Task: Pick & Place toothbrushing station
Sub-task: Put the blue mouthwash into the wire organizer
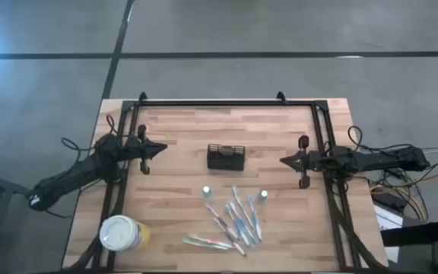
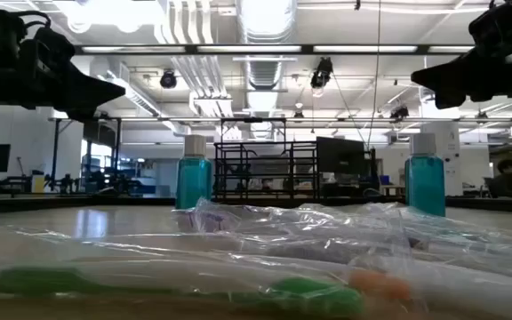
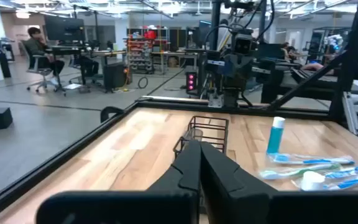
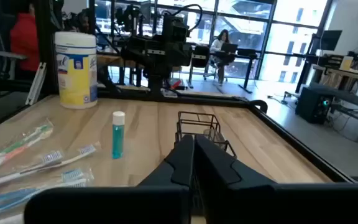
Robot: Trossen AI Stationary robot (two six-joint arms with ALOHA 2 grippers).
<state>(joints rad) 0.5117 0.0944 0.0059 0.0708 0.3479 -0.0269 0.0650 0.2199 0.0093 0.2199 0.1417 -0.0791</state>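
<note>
The caddy (image 1: 226,157) sat midway between the left hand (image 1: 160,150) and right hand (image 1: 285,160), both pressed together, its long axis pointing toward each.

caddy (image 1: 226,157) in the table's (image 1: 181,129) middle, left gripper (image 1: 160,149) and right gripper (image 1: 284,160) either side, toothbrushes (image 1: 234,224) nearer the front, wipes canister front left

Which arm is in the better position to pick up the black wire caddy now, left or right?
Neither clearly. In the high view the caddy lies midway between the left claw and the right claw, both shut and aimed at it. The right sits slightly nearer the toothbrushes, so perhaps left.
</note>
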